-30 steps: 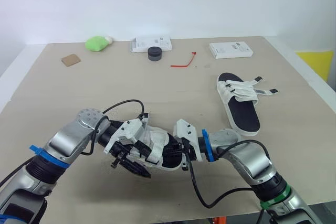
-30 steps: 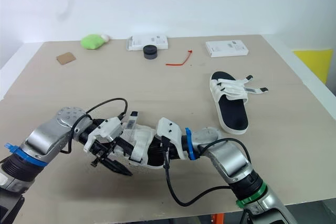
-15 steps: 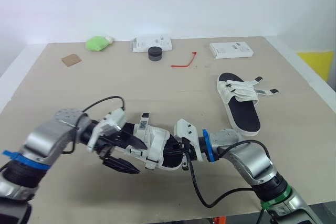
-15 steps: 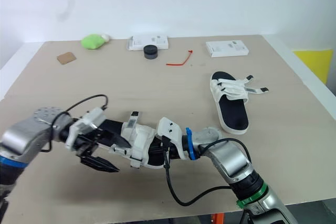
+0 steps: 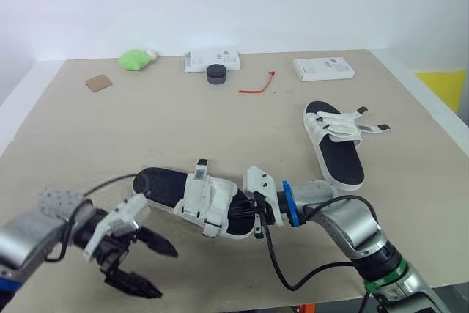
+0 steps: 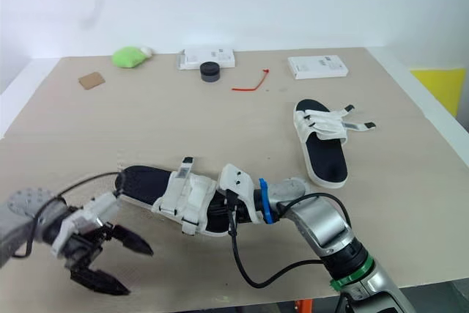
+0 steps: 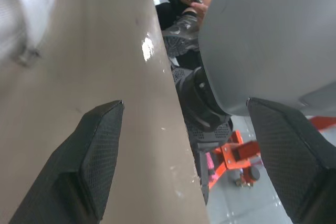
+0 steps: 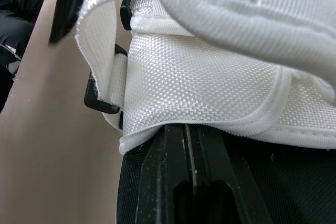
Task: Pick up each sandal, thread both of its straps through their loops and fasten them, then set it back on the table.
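White straps (image 5: 204, 197) lie folded across the black sandal (image 5: 165, 183), and the right gripper (image 5: 242, 218) is clamped on its end, low over the table (image 5: 110, 130). The left gripper (image 5: 167, 274) hangs wide open, apart from the sandal. Fastening looks about done here. Next, I'd say: set it down, let go, then reach out beyond the right gripper for the second sandal (image 5: 335, 144), its strap ends loose

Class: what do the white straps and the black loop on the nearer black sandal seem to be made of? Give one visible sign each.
White straps of the black sandal: woven fabric webbing, matte; basket-weave texture, stitched rolled edge. Black loop: probably hard plastic, smooth, faint sheen; coated metal is possible.
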Motion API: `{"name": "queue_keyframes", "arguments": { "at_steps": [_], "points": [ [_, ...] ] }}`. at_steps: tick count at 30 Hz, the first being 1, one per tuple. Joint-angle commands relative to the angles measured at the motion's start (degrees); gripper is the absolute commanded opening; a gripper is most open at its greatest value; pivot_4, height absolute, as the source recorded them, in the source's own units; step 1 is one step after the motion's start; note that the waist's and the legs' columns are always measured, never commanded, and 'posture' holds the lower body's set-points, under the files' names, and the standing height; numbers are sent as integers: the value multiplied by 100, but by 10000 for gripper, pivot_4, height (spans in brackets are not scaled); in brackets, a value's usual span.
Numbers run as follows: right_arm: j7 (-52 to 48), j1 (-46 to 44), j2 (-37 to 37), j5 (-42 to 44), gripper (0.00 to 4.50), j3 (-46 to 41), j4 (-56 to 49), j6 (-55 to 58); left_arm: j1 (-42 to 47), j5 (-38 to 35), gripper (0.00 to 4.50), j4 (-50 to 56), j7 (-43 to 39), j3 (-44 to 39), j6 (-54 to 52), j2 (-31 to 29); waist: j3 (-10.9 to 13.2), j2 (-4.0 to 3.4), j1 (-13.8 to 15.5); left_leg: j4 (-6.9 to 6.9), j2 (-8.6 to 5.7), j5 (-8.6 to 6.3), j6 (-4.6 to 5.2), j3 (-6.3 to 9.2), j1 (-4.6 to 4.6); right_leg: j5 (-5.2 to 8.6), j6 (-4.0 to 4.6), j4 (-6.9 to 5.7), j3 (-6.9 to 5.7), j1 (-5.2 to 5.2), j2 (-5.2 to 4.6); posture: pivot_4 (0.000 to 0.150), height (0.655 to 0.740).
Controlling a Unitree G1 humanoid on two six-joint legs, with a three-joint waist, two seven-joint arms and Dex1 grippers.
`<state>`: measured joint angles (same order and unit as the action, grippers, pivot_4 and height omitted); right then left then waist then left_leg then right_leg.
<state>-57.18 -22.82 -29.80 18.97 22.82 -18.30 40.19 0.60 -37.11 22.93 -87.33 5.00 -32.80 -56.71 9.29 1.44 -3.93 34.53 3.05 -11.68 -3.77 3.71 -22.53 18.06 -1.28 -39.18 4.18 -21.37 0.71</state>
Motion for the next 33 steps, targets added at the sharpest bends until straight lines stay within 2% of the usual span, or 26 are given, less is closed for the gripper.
{"name": "queue_keyframes", "arguments": {
  "at_steps": [1,4,7,18,26,33],
  "points": [
    [2,182,-90,6,0,215,-45,239,-26,209,38335,182,884,54,345,711,2,0,22,2,-1,0,0,0,0,-3,-3,0,0,1,0,1500,7400],
    [11,205,-113,23,0,202,-119,304,161,203,38335,158,1471,205,66,1237,2,9,53,12,-4,0,0,-2,-1,-9,-11,0,2,4,-1,1500,7400],
    [21,223,-122,30,0,197,-183,348,257,404,38335,50,1625,312,233,1394,2,9,56,12,-3,0,0,-3,-1,-9,-12,0,4,3,1,1500,7400],
    [26,195,-146,53,0,199,-174,347,461,326,38335,-585,988,-12,391,825,6,4,62,9,-3,0,0,-3,-1,-8,-10,0,2,1,1,1500,7400],
    [45,179,-122,51,0,201,-145,339,637,239,38335,-501,1301,94,283,1221,6,5,67,10,-4,0,0,-6,-1,-7,-11,0,4,1,0,1500,7400],
    [76,191,-132,66,0,172,-144,348,429,326,38335,-268,1231,348,333,1276,6,5,70,11,-4,0,0,-6,-1,-9,-11,0,4,2,-1,1500,7400]
  ]
}}
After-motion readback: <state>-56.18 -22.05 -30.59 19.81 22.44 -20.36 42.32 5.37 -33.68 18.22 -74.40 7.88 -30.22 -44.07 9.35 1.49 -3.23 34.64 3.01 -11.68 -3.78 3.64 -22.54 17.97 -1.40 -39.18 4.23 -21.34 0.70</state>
